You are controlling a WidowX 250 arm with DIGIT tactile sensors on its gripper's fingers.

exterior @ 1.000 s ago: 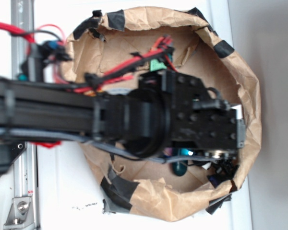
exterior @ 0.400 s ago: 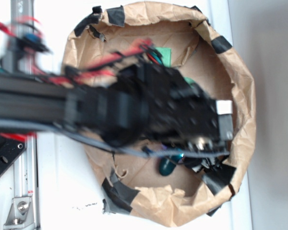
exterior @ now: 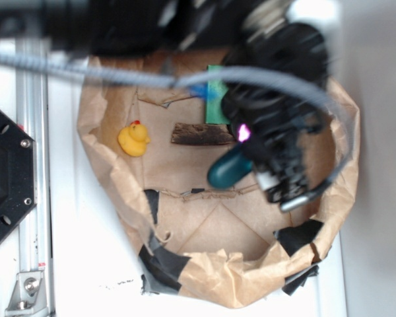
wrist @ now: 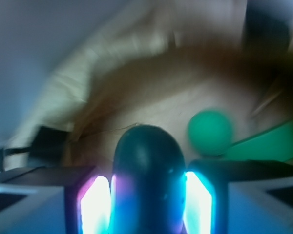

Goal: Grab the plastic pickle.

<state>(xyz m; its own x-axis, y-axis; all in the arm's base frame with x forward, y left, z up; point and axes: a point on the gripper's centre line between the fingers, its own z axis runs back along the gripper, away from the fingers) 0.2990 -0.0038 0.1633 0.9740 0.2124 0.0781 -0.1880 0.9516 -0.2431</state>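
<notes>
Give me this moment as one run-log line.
gripper: shut on pickle | pickle: in bag | duck: in bag, untouched

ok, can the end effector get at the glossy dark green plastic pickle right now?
Looks like yes, it already has it: the dark green plastic pickle sits between the fingers of the end effector, which look closed on its sides, nothing blocking, inside the brown paper bag.

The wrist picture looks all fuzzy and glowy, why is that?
In the wrist view the background is smeared by blur, so the green ball looks soft; bright light glows on the finger pads on both sides of the dark pickle. In the exterior view the arm and gripper are streaked with blur, while the yellow duck stays sharp.
</notes>
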